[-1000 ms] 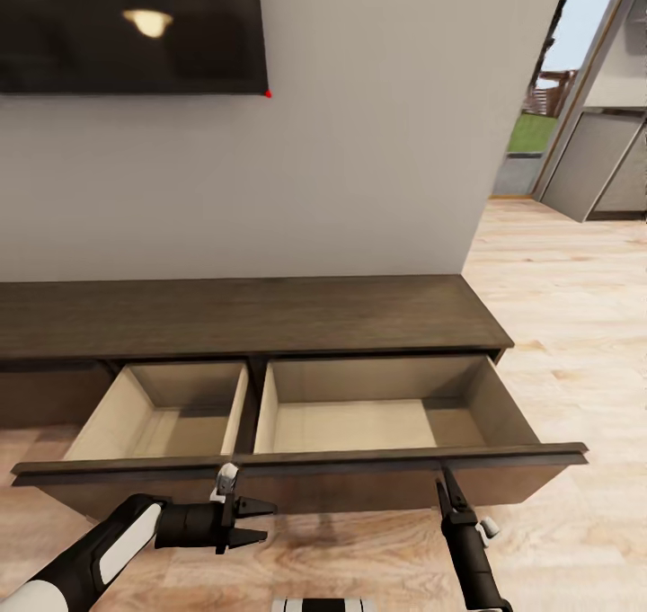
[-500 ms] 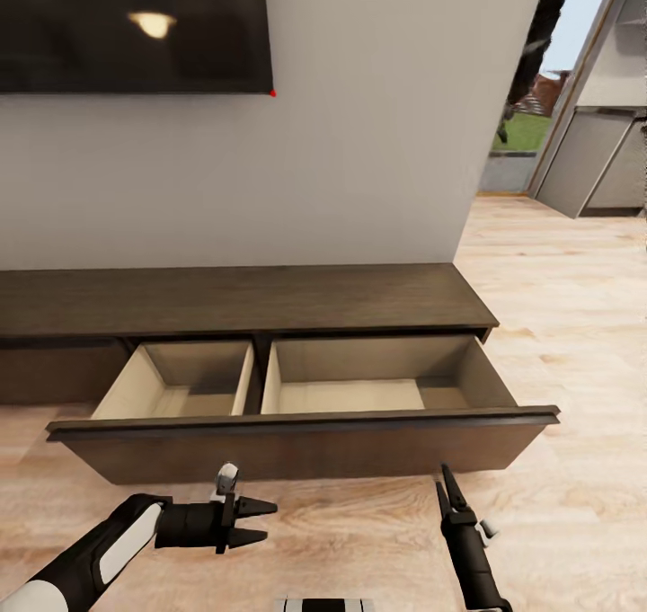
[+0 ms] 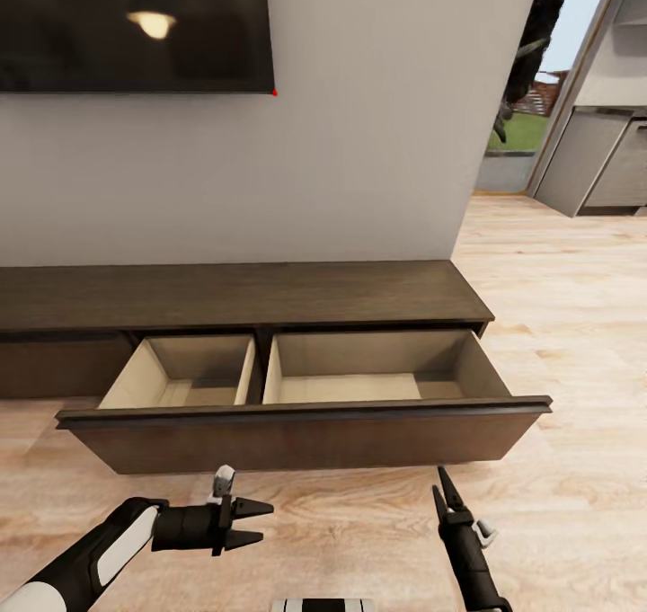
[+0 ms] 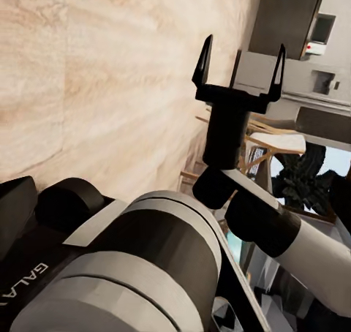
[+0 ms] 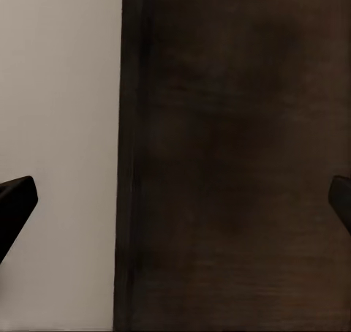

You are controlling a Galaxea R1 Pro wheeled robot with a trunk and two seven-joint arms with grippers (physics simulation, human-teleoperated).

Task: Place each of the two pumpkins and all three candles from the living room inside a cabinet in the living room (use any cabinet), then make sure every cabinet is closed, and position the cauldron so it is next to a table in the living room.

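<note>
Cabinet (image 3: 270,293) drawer pulled out; left tool (image 3: 256,522), right tool (image 3: 444,495) spread, holding nothing.

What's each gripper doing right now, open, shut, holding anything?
Left gripper: open, empty, over bare floor in front of the cabinet.
Right gripper: open, empty, pointing at the open drawer's front.

light: even, soft, bright
glare: lamp reflected in TV (image 3: 135,28)
shadows: faint under drawer (image 3: 305,437)
focus: sharp
</note>
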